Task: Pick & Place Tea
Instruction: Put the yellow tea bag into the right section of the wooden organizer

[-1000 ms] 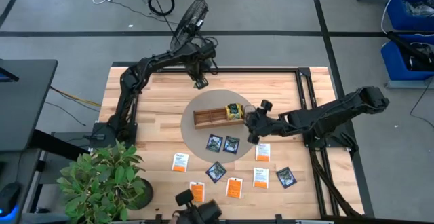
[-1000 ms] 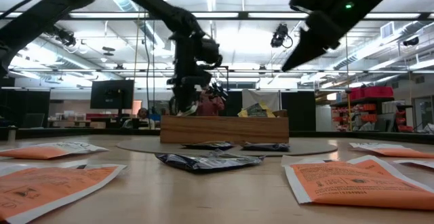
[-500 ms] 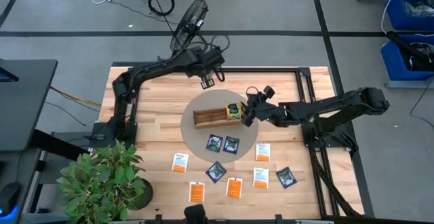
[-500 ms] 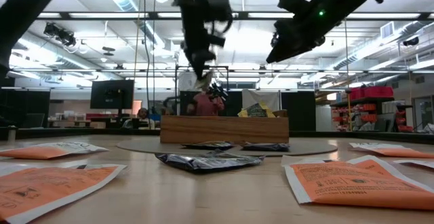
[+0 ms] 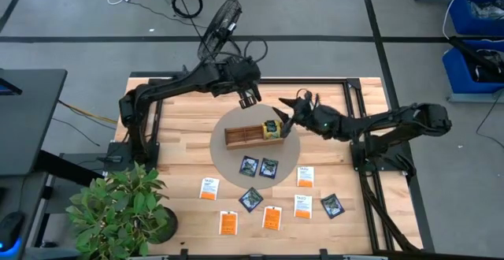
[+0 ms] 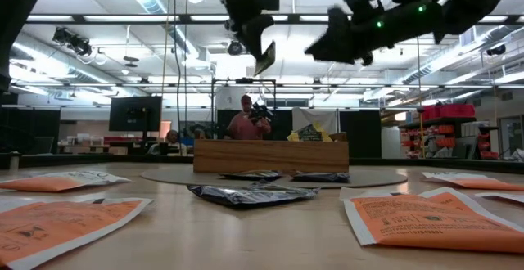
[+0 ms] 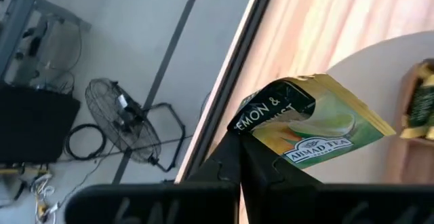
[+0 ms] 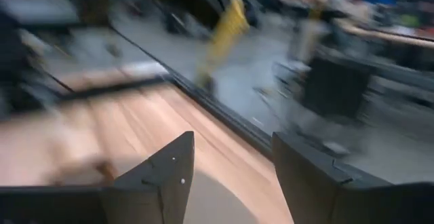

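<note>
— Is anything showing print you can read?

— Only one thing: the yellow-green tea packet (image 7: 308, 125) pinched in the left hand (image 7: 239, 157). Its dark torn-looking corner is showing "EMON &" with part of a second line beneath, too cut off to make out. Lower down, the brand "AHMAD TEA" is sitting in a small dark label, with a smaller line under it that is too tiny to read.

— And the packets lying on the worktop?

— The orange packets (image 6: 422, 218) are carrying dark print, but none of it is coming through legibly.
</note>
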